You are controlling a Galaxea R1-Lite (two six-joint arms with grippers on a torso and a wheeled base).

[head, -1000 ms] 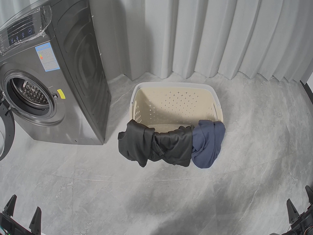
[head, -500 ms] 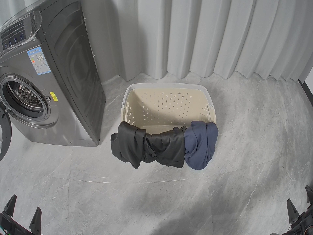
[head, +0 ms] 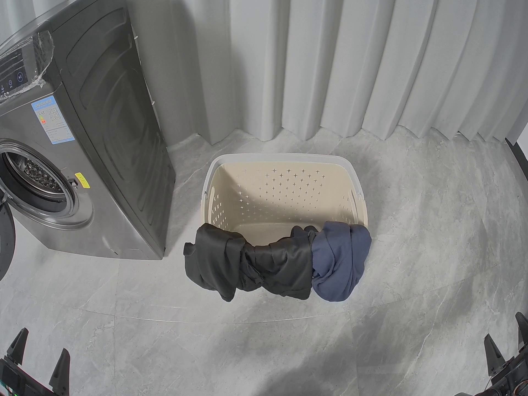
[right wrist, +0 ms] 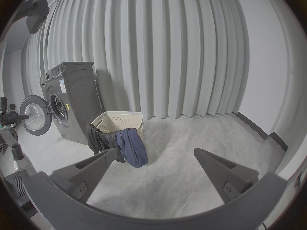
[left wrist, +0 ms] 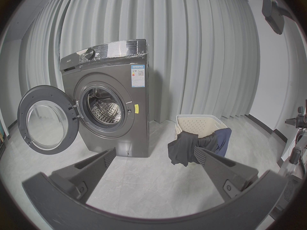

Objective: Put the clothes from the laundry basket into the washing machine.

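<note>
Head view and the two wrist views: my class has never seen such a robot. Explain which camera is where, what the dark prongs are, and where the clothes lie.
The robot has two arms, each ending in a two-fingered gripper. The head view looks down from its head; the dark prongs at its bottom corners are the left gripper and right gripper, both open and empty. Each wrist view looks out between that arm's own fingers. On the floor stands a washing machine, its door swung open, with a laundry basket beside it. A black garment and a blue garment hang over the basket's near rim.
</note>
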